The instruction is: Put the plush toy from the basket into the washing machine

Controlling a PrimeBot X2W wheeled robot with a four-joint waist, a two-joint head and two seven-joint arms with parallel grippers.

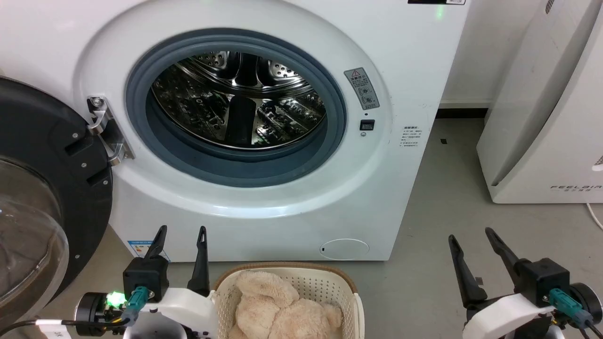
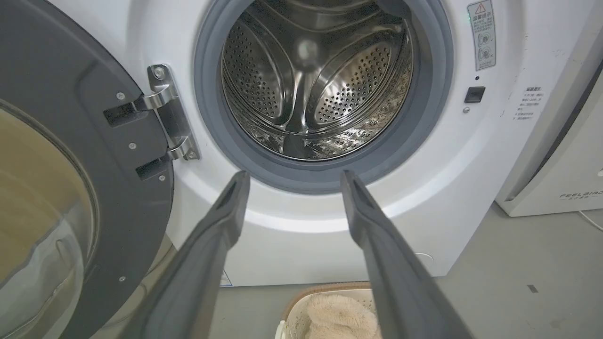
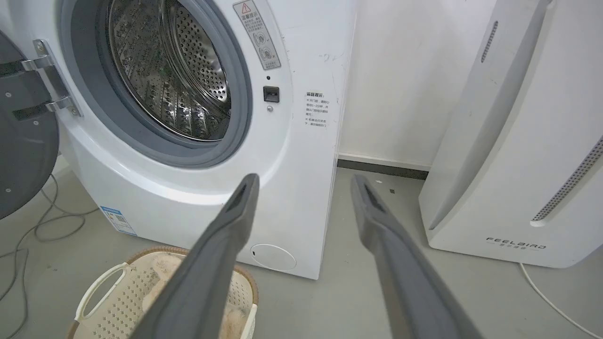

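The fluffy beige plush toy [image 1: 278, 308] lies in the cream perforated basket [image 1: 330, 282] on the floor, right in front of the washing machine [image 1: 391, 61]. The machine's porthole stands uncovered, with the steel drum [image 1: 240, 99] bare inside, and its black-framed glass door [image 1: 42, 197] is swung out to the left. My left gripper [image 1: 183, 234] hovers open just left of the basket, fingers pointing at the machine. My right gripper [image 1: 471, 235] is open over the floor to the basket's right. The left wrist view catches the toy [image 2: 339, 315], the basket rim [image 2: 325, 287] and the drum [image 2: 315, 80]; the right wrist view catches the basket [image 3: 113, 301].
A white FEELBIRD-marked appliance [image 1: 546, 117] stands at the right against the wall. Grey floor [image 1: 443, 197] lies between it and the machine. Cables [image 3: 28, 235] trail on the floor under the door, and a white cord [image 3: 546, 296] runs from the appliance.
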